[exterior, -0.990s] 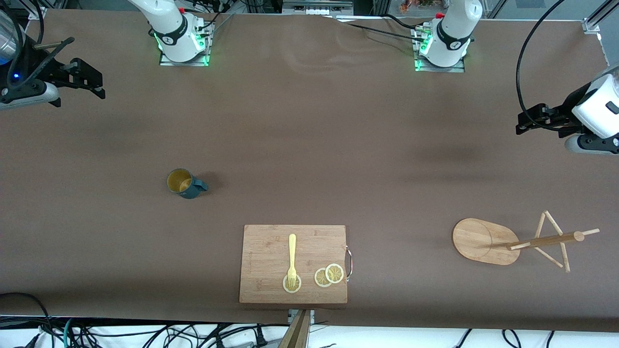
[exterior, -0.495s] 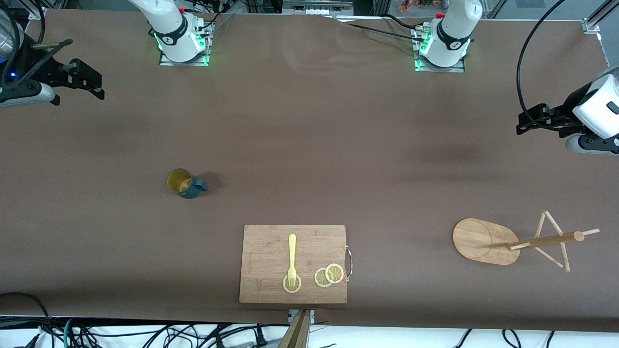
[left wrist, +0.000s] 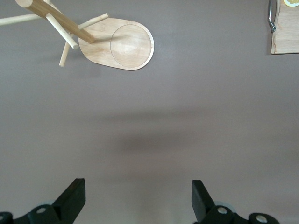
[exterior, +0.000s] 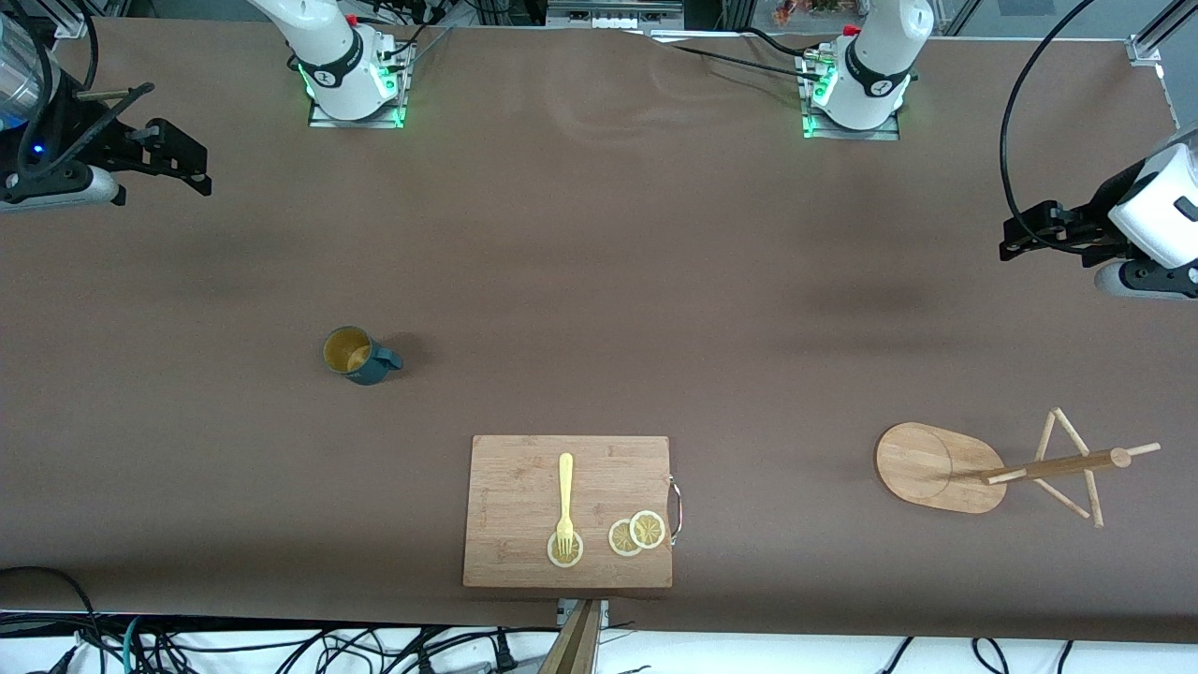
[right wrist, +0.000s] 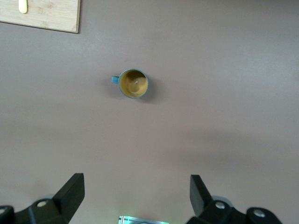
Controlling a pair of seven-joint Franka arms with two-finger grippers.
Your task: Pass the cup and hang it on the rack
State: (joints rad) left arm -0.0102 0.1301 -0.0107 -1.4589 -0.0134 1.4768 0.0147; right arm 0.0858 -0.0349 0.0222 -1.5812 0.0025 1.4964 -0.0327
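The dark teal cup (exterior: 357, 355) stands upright on the brown table toward the right arm's end, its yellowish inside showing, its handle toward the table's middle. It also shows in the right wrist view (right wrist: 133, 83). The wooden rack (exterior: 941, 466) stands toward the left arm's end, post and pegs (exterior: 1067, 465) showing; the left wrist view (left wrist: 117, 43) shows its oval base. My right gripper (exterior: 182, 159) is open and empty, high over the table's right-arm end. My left gripper (exterior: 1020, 234) is open and empty, high over the left-arm end.
A rectangular wooden cutting board (exterior: 524, 487) lies near the front edge at mid-table, with a yellow fork (exterior: 565, 505) and lemon slices (exterior: 637, 532) on it. Both arm bases (exterior: 351, 75) stand along the table's back edge. Cables lie off the front edge.
My right gripper has shifted slightly toward the table's middle. The left gripper, cup and rack have not moved.
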